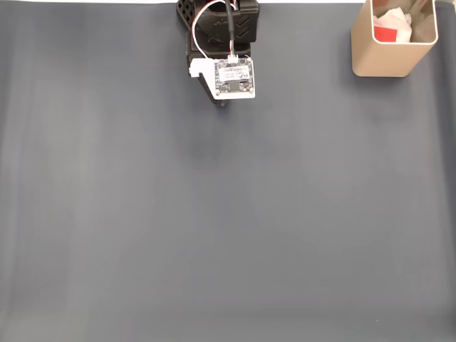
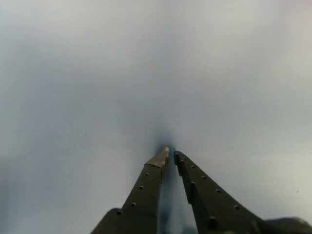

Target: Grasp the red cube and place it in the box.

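Note:
The beige box (image 1: 381,60) stands at the top right of the fixed view. Inside it lies the red cube (image 1: 385,33), against the grey inner wall, with crumpled white paper or tissue beside it. The arm is folded at the top centre, far left of the box. My gripper (image 1: 222,103) points down at the mat, mostly hidden under a white circuit board (image 1: 234,77). In the wrist view my gripper (image 2: 170,153) hangs close over the bare grey mat. Its two dark fingers (image 2: 146,187) almost meet at the tips and hold nothing.
The black robot base (image 1: 217,21) with red and white wires sits at the top edge. A dark grey mat (image 1: 228,214) covers the table from edge to edge.

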Controlling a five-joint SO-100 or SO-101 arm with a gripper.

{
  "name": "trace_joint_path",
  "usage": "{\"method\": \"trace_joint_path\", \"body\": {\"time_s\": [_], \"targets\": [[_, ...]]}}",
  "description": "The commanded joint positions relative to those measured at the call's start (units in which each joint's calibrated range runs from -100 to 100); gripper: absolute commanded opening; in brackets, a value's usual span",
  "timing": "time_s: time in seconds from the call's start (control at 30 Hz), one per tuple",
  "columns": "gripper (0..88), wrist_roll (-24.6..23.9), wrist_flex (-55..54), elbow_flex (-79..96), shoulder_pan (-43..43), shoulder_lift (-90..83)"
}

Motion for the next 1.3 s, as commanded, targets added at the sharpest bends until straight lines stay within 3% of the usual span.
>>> {"method": "trace_joint_path", "body": {"time_s": [0.0,1.27], "targets": [[0.8,-0.5,2.3,0.7,-0.1,-0.6],[0.9,-1.3,5.1,0.8,-0.3,-0.7]]}}
